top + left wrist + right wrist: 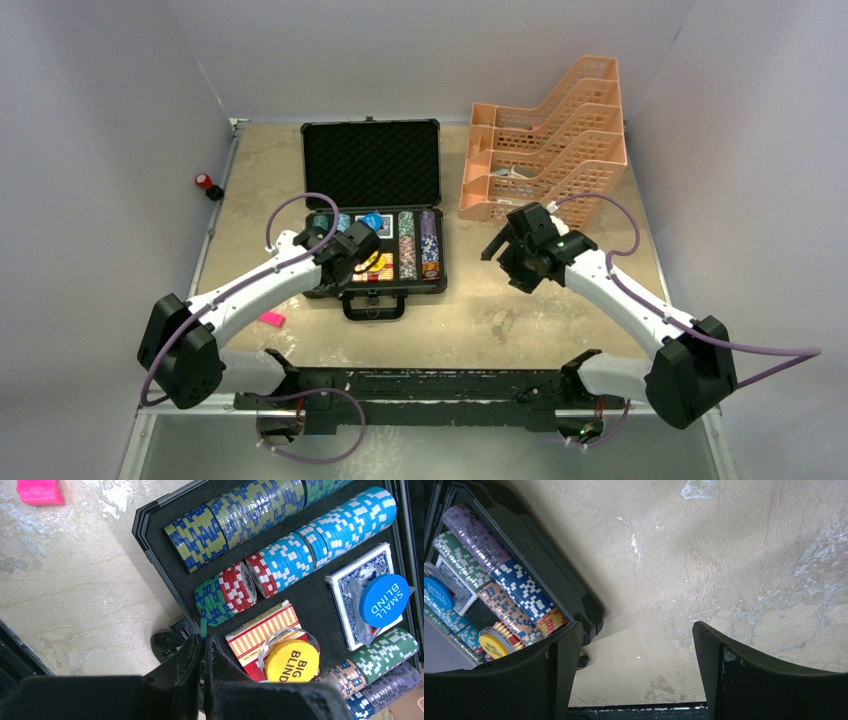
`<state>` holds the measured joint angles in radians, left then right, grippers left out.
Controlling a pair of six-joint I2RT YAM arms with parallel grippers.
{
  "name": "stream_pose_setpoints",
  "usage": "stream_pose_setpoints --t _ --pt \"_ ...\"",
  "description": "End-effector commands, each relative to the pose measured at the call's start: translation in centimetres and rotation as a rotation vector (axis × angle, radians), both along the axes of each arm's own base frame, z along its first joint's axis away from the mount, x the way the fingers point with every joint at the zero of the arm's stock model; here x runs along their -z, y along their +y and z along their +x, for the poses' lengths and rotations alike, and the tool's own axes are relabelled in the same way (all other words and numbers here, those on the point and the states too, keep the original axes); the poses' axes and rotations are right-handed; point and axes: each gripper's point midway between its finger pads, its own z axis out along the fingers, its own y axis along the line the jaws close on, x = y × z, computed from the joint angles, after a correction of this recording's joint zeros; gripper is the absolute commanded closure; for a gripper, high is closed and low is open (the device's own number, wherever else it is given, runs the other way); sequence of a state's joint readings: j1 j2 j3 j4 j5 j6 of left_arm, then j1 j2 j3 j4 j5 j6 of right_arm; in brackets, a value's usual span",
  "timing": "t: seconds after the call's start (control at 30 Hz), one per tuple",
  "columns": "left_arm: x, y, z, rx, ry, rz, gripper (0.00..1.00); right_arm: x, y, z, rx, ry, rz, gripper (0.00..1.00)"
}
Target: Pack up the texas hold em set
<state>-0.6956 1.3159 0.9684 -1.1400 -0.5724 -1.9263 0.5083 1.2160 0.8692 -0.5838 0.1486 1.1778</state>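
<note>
The black briefcase (372, 162) lies open at the table's middle back, its foam lid up. Its tray holds rows of multicoloured poker chips (280, 560), a blue card deck (345, 597) under a blue SMALL BLIND button (384, 600), and a red deck (260, 630) under a yellow BIG BLIND button (292, 660). My left gripper (204, 641) hangs over the tray's near left corner, shut on a green chip (203, 626) held edge-on beside the green and red chip row. My right gripper (634, 645) is open and empty over bare table, right of the case corner (589, 611).
A peach lattice tray rack (545, 150) stands at the back right, just behind my right gripper (497, 245). A flat pink marker (271, 319) lies on the table left of the case handle (373, 305). A red knob (204, 182) sits on the left wall.
</note>
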Motion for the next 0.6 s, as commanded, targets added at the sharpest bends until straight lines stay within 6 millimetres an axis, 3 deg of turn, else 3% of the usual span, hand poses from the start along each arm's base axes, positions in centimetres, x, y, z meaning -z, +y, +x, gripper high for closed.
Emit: stream_pose_setpoints --t 0.0,0.33,0.57 --pt "-0.6 0.6 1.1 -0.021 -0.044 0.03 1.0 -1.4 -0.4 0.9 0.038 -0.038 -0.008 0.17" --pt "0.1 0.7 -1.1 -0.04 0.029 -0.018 1.0 -0.4 -0.5 0.6 0.036 0.001 -0.023 0.18" --pt "0.1 0.6 -1.3 -0.038 0.04 -0.023 1.0 0.6 -0.6 -0.2 0.043 0.022 -0.012 0.18"
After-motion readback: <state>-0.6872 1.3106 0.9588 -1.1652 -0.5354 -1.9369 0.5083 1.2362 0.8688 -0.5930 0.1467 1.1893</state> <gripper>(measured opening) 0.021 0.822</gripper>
